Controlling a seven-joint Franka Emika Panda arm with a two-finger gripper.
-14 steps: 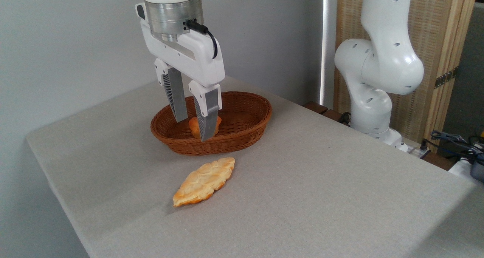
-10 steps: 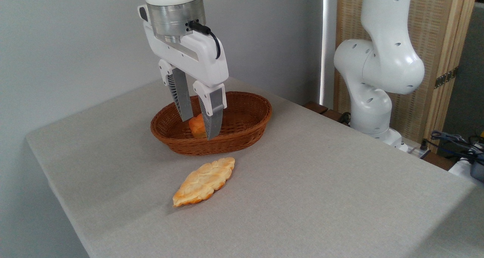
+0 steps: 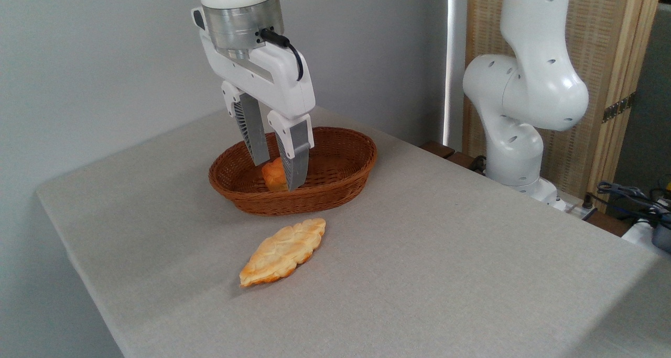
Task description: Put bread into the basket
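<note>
The small darker-orange bun (image 3: 271, 175) lies inside the oval reddish-brown wicker basket (image 3: 335, 187), toward its left half. My gripper (image 3: 278, 176) hangs straight down over it, open, with its grey fingers (image 3: 294, 159) either side of the bun; the front finger hides the bun's right part. I cannot tell whether the fingers touch it. The long flat leaf-shaped pastry (image 3: 283, 251) lies on the grey table (image 3: 419, 274) just in front of the basket, apart from the gripper.
The arm's white base (image 3: 516, 138) stands at the table's right rear corner, with cables (image 3: 629, 198) beyond it. The table's left edge falls away well left of the pastry. A wall runs behind the basket.
The gripper has hardly moved above the basket. The bun stays in the basket. The pastry has not moved.
</note>
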